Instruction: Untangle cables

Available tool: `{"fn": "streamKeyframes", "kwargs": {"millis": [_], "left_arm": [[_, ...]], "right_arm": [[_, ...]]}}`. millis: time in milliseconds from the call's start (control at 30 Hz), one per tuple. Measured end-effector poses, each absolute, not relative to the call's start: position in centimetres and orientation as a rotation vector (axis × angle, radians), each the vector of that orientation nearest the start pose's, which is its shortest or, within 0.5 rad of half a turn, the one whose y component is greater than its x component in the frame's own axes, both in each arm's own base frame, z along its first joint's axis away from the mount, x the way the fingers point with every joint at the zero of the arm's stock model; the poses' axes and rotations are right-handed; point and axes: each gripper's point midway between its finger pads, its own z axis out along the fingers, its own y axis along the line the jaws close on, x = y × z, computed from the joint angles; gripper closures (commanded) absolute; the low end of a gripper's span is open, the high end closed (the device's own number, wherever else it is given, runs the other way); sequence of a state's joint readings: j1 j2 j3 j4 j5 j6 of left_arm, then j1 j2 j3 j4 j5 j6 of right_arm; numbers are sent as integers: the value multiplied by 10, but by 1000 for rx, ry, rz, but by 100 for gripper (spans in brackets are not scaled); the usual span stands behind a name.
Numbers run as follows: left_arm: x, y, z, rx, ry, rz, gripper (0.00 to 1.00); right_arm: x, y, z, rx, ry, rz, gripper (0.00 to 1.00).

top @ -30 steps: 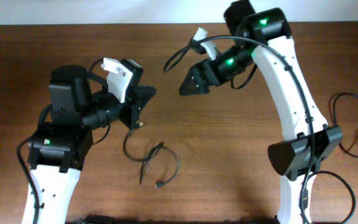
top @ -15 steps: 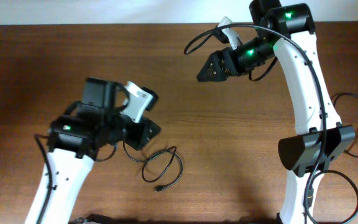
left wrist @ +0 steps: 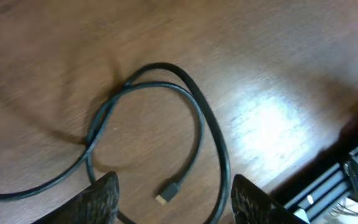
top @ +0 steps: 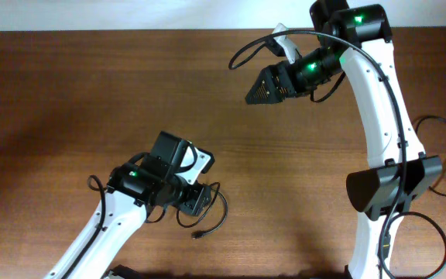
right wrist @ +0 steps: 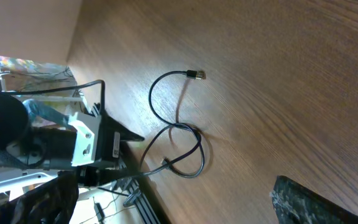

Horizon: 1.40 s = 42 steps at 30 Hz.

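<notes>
Okay, my left gripper (left wrist: 174, 190), jaws apart, hangs right over the cables (left wrist: 201, 134), plug (left wrist: 165, 194) between them; right gripper (top: 252, 96), also apart, sits far off.

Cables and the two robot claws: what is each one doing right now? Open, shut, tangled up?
left gripper: open, low over the cable loops, holding nothing.
right gripper: open, far from the cables, holding nothing.
cables: lying loose on the table, looped and crossed over one another, not held.
plug end: on the table, in the gap of the left gripper, not pinched.
</notes>
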<state>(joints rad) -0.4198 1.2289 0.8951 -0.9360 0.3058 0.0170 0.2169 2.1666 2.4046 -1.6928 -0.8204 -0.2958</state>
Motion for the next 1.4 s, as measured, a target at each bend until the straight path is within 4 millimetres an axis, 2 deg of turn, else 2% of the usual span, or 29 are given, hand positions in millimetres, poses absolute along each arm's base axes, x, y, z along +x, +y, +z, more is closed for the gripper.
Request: {"fn": "streamKeyframes", "kwargs": {"millis": [133,167,233,267,300,400,633,667,767,800,833,867,900,967,1033,1133,1167,1267,1400], "left_arm": [[198,-160,106,718,2793,-603,42],[194,-164,103,743,2791,-613,50],[181,-171,91,798,2801,-640,76],[179,-172,89,801,2802,-646,95],[179,-174,86,812,2794,-648,100],[180,-178,82,827,2767,-654,100],[213,-196,98,818,2589,-676,100],[220,-197,105,808,2563,-677,100],[259,-201,155,738,2429,-672,100],[279,-200,187,702,2350,-663,100],[289,-200,205,685,2305,-658,100],[303,-198,235,658,2232,-648,100],[312,-195,257,638,2181,-634,100],[320,-190,273,614,2145,-615,100],[320,-191,277,609,2138,-637,100],[315,-206,292,624,2077,-773,100],[314,-215,305,640,2019,-838,100],[310,-228,330,671,1918,-952,100],[300,-237,348,663,1884,-1086,100]], "right_arm": [[377,212,258,-766,2649,1192,1],[377,212,258,-767,2649,1191,1],[377,212,258,-767,2648,1191,1],[377,212,258,-767,2648,1192,1],[377,212,258,-766,2649,1191,1],[377,212,258,-767,2649,1191,1],[379,208,253,-769,2672,1138,1],[379,207,253,-770,2676,1129,1],[380,206,252,-770,2681,1117,1],[380,205,251,-770,2682,1114,1],[380,205,251,-770,2683,1112,1],[380,206,252,-770,2680,1118,1],[379,208,254,-771,2667,1147,1],[374,219,263,-807,2606,1235,1],[376,230,267,-862,2539,1253,1],[382,244,272,-930,2445,1250,0],[384,247,273,-943,2423,1248,3],[388,249,275,-954,2395,1241,12],[399,252,279,-974,2329,1214,13]]}}
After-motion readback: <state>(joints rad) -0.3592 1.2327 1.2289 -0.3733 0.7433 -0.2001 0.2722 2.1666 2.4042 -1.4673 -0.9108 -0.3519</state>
